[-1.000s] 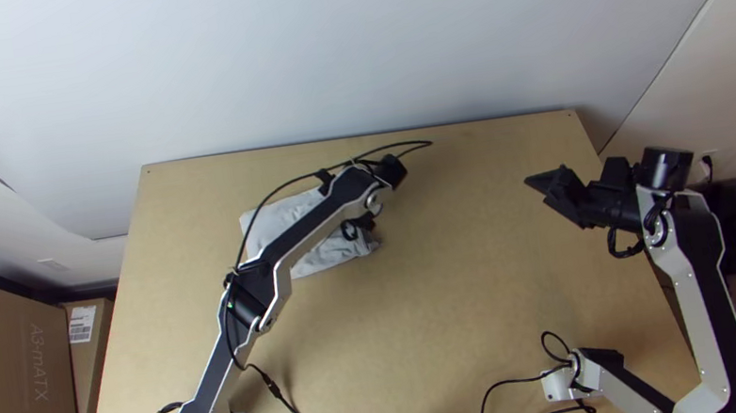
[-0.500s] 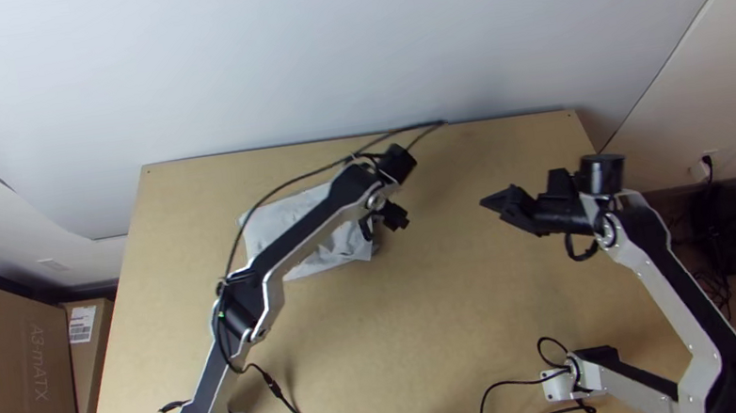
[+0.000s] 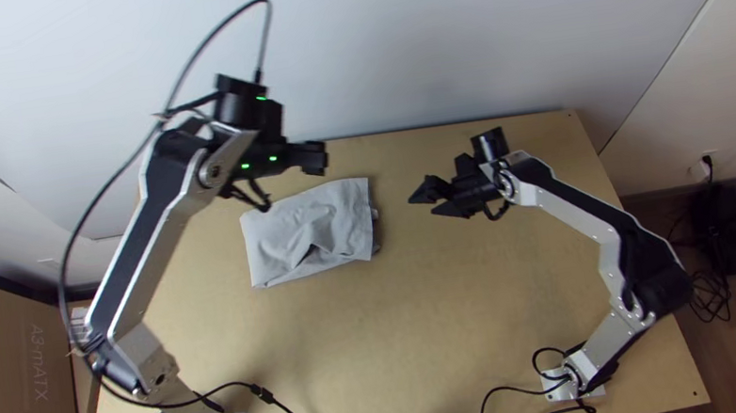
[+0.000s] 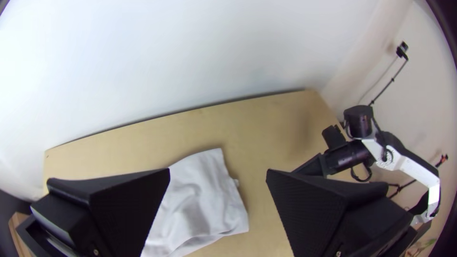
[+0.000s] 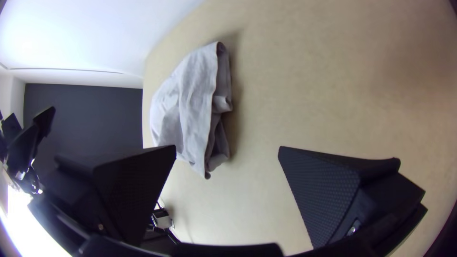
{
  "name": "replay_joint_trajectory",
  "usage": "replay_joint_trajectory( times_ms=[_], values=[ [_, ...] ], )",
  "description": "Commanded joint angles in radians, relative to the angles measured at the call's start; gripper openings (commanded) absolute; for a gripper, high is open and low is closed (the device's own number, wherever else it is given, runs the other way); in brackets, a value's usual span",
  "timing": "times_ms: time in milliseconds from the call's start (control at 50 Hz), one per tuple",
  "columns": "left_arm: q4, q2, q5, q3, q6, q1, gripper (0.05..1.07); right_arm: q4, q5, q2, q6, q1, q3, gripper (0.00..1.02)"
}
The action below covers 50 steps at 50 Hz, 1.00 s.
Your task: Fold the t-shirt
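T-shirt lies folded into a rumpled rectangle near the table's far edge; probably only smoothing remains. Left gripper and right gripper gape empty.

The t-shirt is matt, wrinkled cloth; the tabletop is smooth, dull wood. Silvery arm links look like metal, the box is plain cardboard, and the matt finger pads are finely textured (almost file-like).
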Motion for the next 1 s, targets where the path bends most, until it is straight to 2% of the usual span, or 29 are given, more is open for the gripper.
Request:
replay_joint_trajectory(
  times_ms=[0, 140, 380, 520, 620, 660, 740, 800, 880, 980],
  values=[
    [-0.03, -0.105, 0.035, -0.081, -0.016, 0.072, 1.03, 0.006, 0.012, 0.109, 0.016, 0.046, 0.117, 0.99],
    [-0.03, -0.24, 0.073, -0.191, 0.025, 0.197, 1.03, -0.013, 0.026, 0.239, 0.018, 0.096, 0.256, 0.99],
    [-0.03, -0.413, 0.251, -0.363, 0.104, 0.476, 1.03, -0.085, 0.038, 0.443, 0.012, 0.173, 0.482, 0.99],
    [-0.03, -0.49, 0.283, -0.451, 0.145, 0.578, 1.03, -0.149, 0.043, 0.558, -0.01, 0.21, 0.618, 0.99],
    [-0.03, -0.534, 0.349, -0.5, 0.176, 0.675, 1.03, -0.212, 0.043, 0.64, -0.025, 0.244, 0.739, 0.98],
    [-0.03, -0.551, 0.356, -0.518, 0.185, 0.701, 1.03, -0.248, 0.043, 0.673, -0.031, 0.259, 0.793, 0.92],
    [-0.038, -0.574, 0.36, -0.541, 0.206, 0.741, 1.03, -0.314, 0.041, 0.733, -0.053, 0.288, 0.887, 0.71],
    [-0.047, -0.582, 0.377, -0.546, 0.225, 0.776, 1.03, -0.338, 0.041, 0.773, -0.062, 0.306, 0.939, 0.46],
    [-0.048, -0.585, 0.394, -0.544, 0.24, 0.818, 1.03, -0.34, 0.041, 0.807, -0.066, 0.32, 0.954, 0.01],
    [-0.055, -0.586, 0.405, -0.541, 0.257, 0.85, 1.03, -0.387, 0.043, 0.813, -0.103, 0.325, 0.945, 0.02]
  ],
)
